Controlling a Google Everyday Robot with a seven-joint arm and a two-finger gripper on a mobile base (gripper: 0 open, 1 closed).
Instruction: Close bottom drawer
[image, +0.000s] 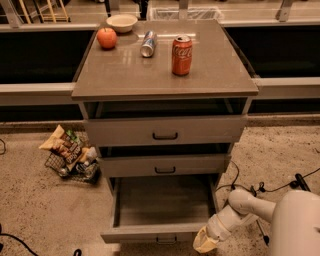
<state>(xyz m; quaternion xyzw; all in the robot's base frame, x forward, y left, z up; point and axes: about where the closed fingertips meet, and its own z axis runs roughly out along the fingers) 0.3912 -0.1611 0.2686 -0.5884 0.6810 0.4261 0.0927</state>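
Note:
The bottom drawer (155, 232) of the grey cabinet stands pulled far out, its wide shallow tray empty and its small black handle at the lower frame edge. My gripper (204, 242) hangs low at the drawer's right front corner, right by the drawer front; whether it touches is unclear. The white arm reaches in from the lower right. The middle drawer (165, 165) and the top drawer (165, 131) each stick out a little.
On the cabinet top (125, 75) stand a red cola can (181, 55), a silver can lying on its side (148, 43), an apple (107, 38) and a white bowl (122, 22). A wire basket of snack bags (70, 155) sits on the floor left. Black cables (270, 187) lie on the right.

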